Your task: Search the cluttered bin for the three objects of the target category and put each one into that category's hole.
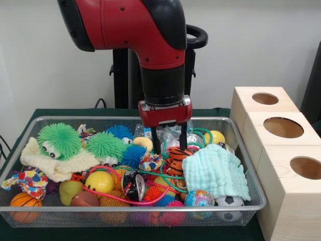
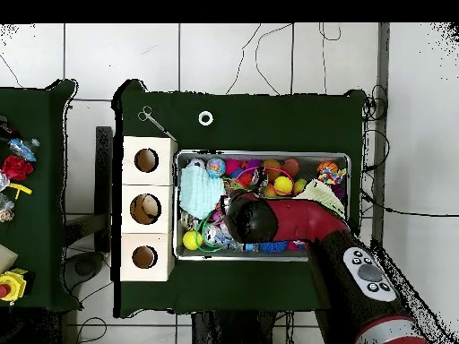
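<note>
Descending with the pincer point(image 1: 169, 143) parted fully over the orange-and-black striped plush tiger point(image 1: 176, 159) in the wire mesh bin point(image 1: 246, 201), it should straddle the toy squarely, avoiding the green cord.

A close camera raised above the bin looks down across the wire bin point(image 1: 247, 203) toward the red arm point(image 1: 150, 35), with 3 wooden boxes point(image 1: 281, 150) at the picture's right. A second, higher camera looks straight down from well above, taking in the whole green table point(image 2: 269, 112) and tiled floor point(image 2: 116, 54). Both views share the bin point(image 2: 260, 154), boxes point(image 2: 145, 208) and arm point(image 2: 305, 224).
</note>
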